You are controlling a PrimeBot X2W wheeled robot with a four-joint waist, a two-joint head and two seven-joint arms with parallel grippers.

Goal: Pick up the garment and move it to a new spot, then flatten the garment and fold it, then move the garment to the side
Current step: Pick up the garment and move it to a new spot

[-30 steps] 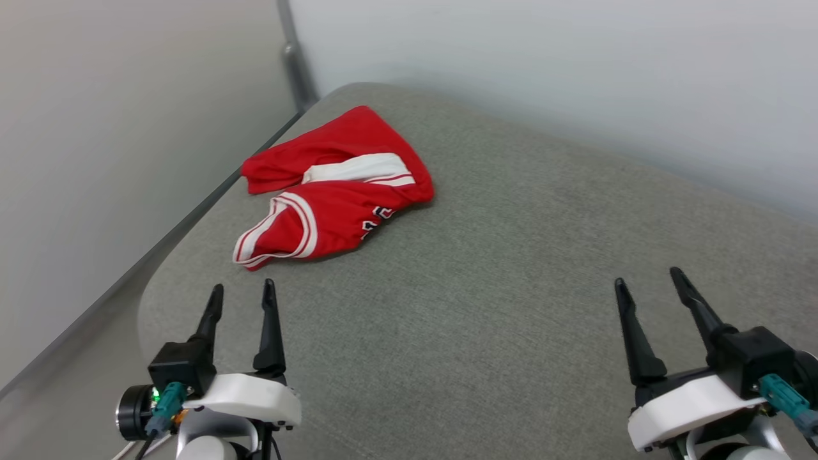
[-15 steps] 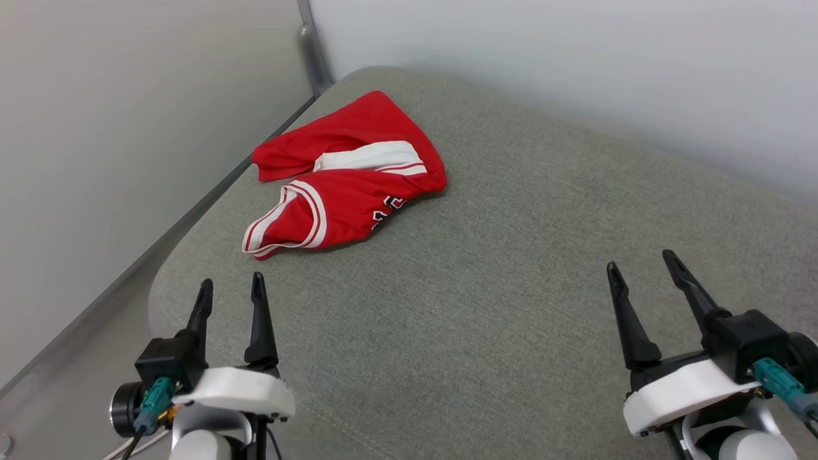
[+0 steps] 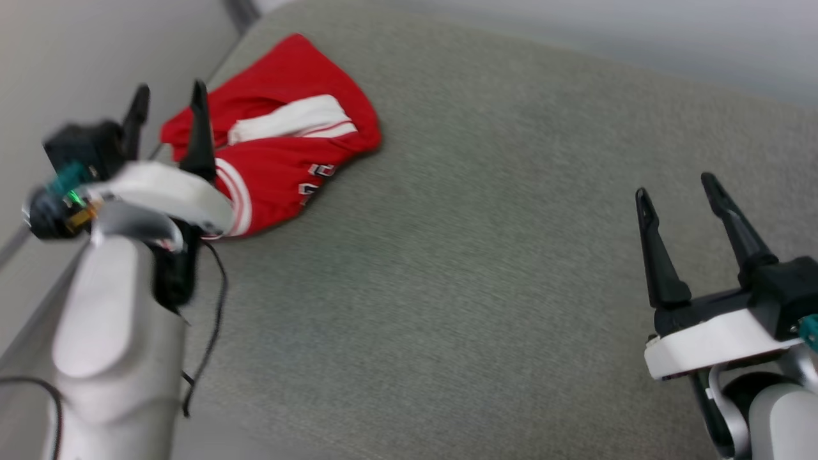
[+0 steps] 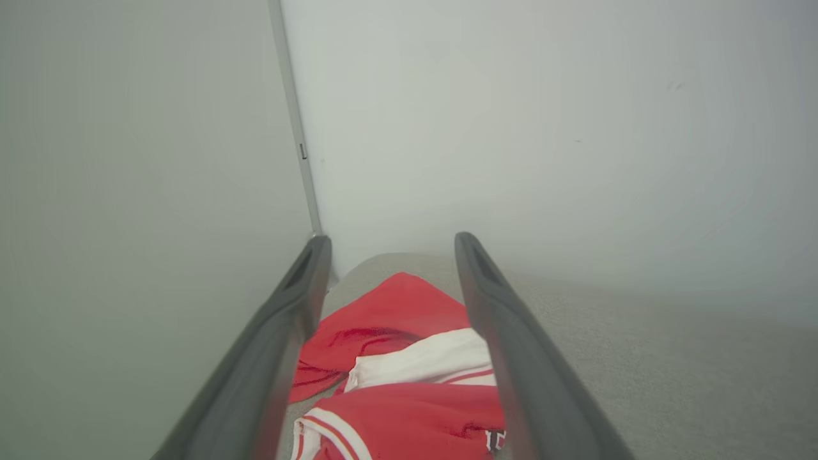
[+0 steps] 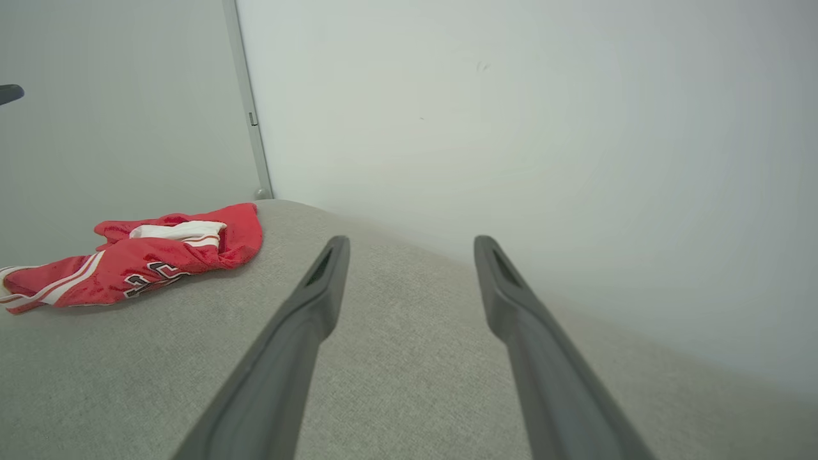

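While the garment (image 3: 281, 160) lies crumpled at the far-left corner of the grey cushion (image 3: 447, 287), nothing's got hold of it. Red body's bunched up, one white sleeve folded across the top, striped trim along the near edge, and a bit of dark lettering peeks out on the right side.

L gripper (image 3: 169, 92) is up over the garment's near-left edge in head view. It's blurred, fingers spread wide, nothing betw. 'em. Whether a tip touches cloth, can't tell. Left wrist view: red and white cloth sits framed betw. the two dark fingers, lower in the shot. A black cable (image 3: 214, 306) dangles off the L forearm (image 3: 108, 332).

R gripper (image 3: 675, 185) is well apart, over bare cushion on the right side, fingers also wide, empty. Right wrist view puts the garment way off to its left w/ open cushion straight ahead.

Pale walls (image 5: 511, 128) stand behind it all, w/ a grey corner post (image 4: 294, 128) just beyond the garment's far end.
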